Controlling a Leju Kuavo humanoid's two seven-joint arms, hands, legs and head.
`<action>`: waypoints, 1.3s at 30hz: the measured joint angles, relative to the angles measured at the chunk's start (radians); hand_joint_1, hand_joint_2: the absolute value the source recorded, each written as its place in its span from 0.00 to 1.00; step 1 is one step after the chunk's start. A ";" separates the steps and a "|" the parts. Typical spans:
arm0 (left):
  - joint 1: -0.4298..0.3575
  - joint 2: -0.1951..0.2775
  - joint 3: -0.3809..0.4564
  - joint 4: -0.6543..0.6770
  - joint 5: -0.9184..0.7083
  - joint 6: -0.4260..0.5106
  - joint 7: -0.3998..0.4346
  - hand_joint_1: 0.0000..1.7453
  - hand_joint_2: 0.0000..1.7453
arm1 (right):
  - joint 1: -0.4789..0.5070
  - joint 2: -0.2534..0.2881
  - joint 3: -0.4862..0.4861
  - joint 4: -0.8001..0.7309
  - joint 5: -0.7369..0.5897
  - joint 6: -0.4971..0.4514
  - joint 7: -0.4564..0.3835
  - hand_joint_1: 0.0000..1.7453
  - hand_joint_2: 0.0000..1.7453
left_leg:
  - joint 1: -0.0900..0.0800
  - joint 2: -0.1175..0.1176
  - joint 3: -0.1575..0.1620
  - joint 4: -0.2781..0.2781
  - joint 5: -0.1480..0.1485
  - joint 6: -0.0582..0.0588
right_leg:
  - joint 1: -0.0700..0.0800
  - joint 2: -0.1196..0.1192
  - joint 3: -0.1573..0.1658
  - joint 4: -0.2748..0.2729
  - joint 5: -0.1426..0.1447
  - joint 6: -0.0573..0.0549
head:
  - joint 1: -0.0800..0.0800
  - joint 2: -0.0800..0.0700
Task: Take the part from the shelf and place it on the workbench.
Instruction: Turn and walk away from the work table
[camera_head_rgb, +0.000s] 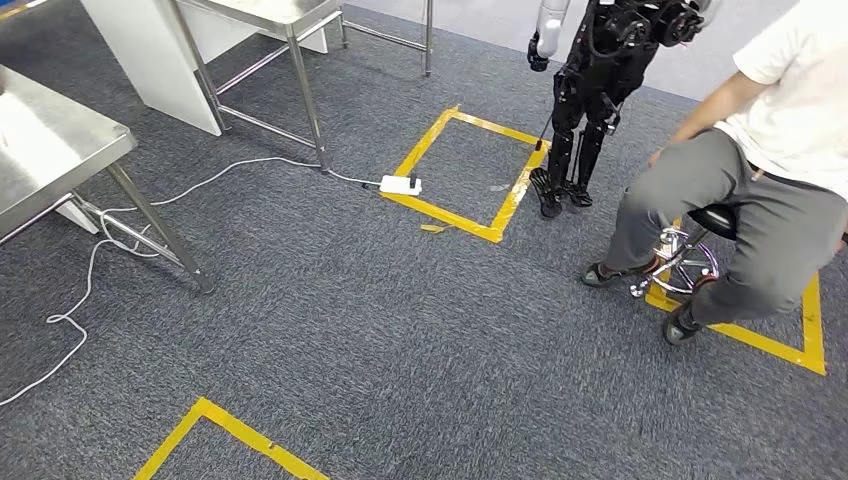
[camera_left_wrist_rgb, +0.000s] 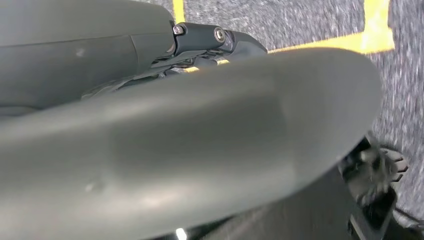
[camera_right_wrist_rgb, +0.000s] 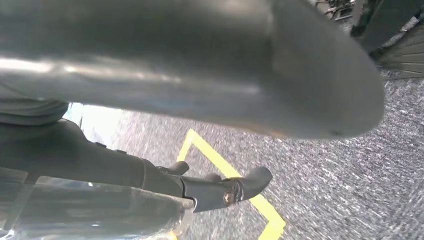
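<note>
Part position, long axis and heading could not be told from any view. The left hand (camera_left_wrist_rgb: 210, 115) hung over grey carpet (camera_left_wrist_rgb: 400, 65) and yellow tape (camera_left_wrist_rgb: 372, 37); its thick thumb (camera_left_wrist_rgb: 200, 150) lay close beside the straight dark fingers (camera_left_wrist_rgb: 220, 40), and whether it held anything could not be told. The right hand (camera_right_wrist_rgb: 200, 125) had its thumb (camera_right_wrist_rgb: 210, 65) well apart from its outstretched fingers (camera_right_wrist_rgb: 225, 192), with bare carpet and tape showing between them and nothing in its grasp. From the head view, a steel table (camera_head_rgb: 50, 140) stood at the left and another steel table (camera_head_rgb: 270, 12) farther off. A white power strip (camera_head_rgb: 400, 184) lay at the edge of a taped square (camera_head_rgb: 470, 170). A black humanoid robot (camera_head_rgb: 590, 90) stood beside that square, near a person (camera_head_rgb: 760, 170) seated on a stool (camera_head_rgb: 700, 245).
</note>
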 joint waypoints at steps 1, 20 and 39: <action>0.001 -0.001 0.000 0.000 0.000 0.000 0.000 0.00 0.00 | -0.001 0.000 0.000 0.000 0.000 0.000 0.000 0.00 0.00 | -0.001 0.016 -0.001 0.000 0.000 0.001 | -0.003 -0.009 -0.033 0.067 -0.028 0.002 | 0.001 0.000; 0.010 -0.011 -0.009 0.000 -0.027 0.013 0.001 0.00 0.00 | -0.003 -0.002 -0.001 0.000 0.022 -0.001 0.007 0.00 0.00 | 0.004 -0.018 -0.096 0.224 -0.099 -0.031 | 0.005 0.043 0.105 -0.157 0.068 -0.027 | -0.011 0.000; 0.007 -0.010 -0.019 -0.001 -0.031 0.011 0.000 0.00 0.00 | -0.005 0.002 -0.001 0.000 0.023 -0.002 0.008 0.00 0.00 | -0.011 0.112 0.016 -0.007 -0.008 -0.027 | -0.025 -0.108 0.115 -0.164 0.057 0.049 | -0.006 0.000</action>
